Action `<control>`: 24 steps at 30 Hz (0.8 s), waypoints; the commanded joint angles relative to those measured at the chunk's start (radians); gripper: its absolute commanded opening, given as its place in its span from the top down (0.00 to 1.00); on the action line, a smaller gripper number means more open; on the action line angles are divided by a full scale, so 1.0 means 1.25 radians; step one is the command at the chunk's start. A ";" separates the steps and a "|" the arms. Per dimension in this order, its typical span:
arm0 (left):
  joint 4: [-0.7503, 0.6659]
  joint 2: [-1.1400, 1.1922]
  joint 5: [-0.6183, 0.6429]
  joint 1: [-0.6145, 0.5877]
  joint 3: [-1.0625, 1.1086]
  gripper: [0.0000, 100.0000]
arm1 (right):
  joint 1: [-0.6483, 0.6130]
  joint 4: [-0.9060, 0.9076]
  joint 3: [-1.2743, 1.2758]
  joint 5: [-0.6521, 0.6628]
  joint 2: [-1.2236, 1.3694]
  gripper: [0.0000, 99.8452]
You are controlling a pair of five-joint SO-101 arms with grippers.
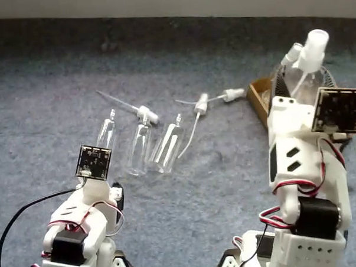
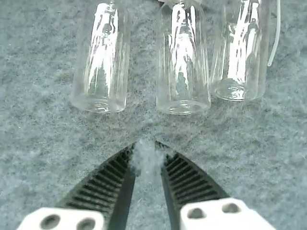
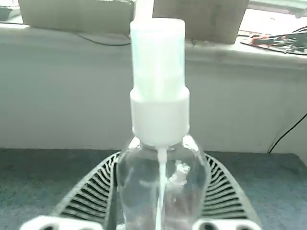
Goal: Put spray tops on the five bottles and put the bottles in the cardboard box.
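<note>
Where the cardboard box point(image 1: 258, 99) sits, far right: right gripper point(image 3: 162, 160) clamps a capped bottle point(image 3: 160, 191) upright, near it.
Left gripper point(image 2: 146, 149): jaws barely parted, empty, just short of three uncapped bottles point(image 2: 182, 62) lying on grey cloth point(image 2: 38, 143).
Loose spray tops point(image 1: 201, 103): beyond them.

Three on the surface point(image 1: 227, 184), side by side, necks away from the arms: left bottle point(image 1: 107, 136), middle bottle point(image 1: 138, 148), right bottle point(image 1: 168, 148). Left hand point(image 2: 146, 146) just before their bases, not touching. Behind the row, strung rightward: left spray top point(image 1: 143, 113), middle spray top point(image 1: 200, 104), right spray top point(image 1: 232, 95). Cardboard box point(image 1: 260, 97) right of those. Capped bottle point(image 1: 305, 75) upright between right hand point(image 3: 162, 160) fingers, just right of the box's visible corner.
</note>
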 commanded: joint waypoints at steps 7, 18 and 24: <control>-0.005 -0.001 0.006 -0.013 0.002 0.99 | 0.050 0.171 -0.185 0.010 -0.164 0.90; -0.005 -0.001 0.009 -0.013 0.002 0.99 | 0.046 0.185 -0.004 0.010 -0.349 0.90; -0.005 -0.001 0.009 -0.013 0.003 0.99 | 0.051 -0.121 0.258 0.011 -0.403 0.90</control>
